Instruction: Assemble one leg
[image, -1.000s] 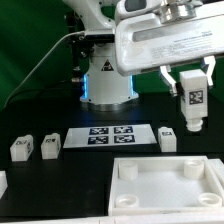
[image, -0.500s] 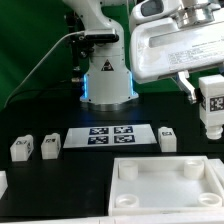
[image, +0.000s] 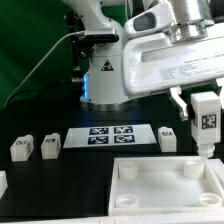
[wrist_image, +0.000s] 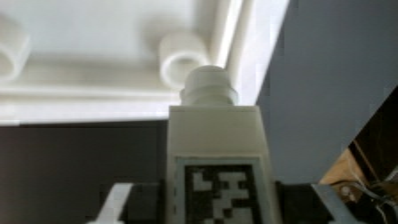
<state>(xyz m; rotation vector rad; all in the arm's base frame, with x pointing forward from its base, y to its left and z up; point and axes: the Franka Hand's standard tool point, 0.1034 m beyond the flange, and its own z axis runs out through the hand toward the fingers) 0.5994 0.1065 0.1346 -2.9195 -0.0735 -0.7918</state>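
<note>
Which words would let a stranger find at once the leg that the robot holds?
Start at the large white panel at the front of the table. Above its end on the exterior view's right, the claw holds the leg upright, tag showing. Unlike the other tagged blocks, which rest on the table, it hangs in the air.

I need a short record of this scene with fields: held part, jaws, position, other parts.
held part: the leg, upright, tag visible
jaws: shut on the leg
position: off the table, near the white panel, by its far corner at the exterior view's right
other parts: three small white blocks on the table beside the marker board
</note>
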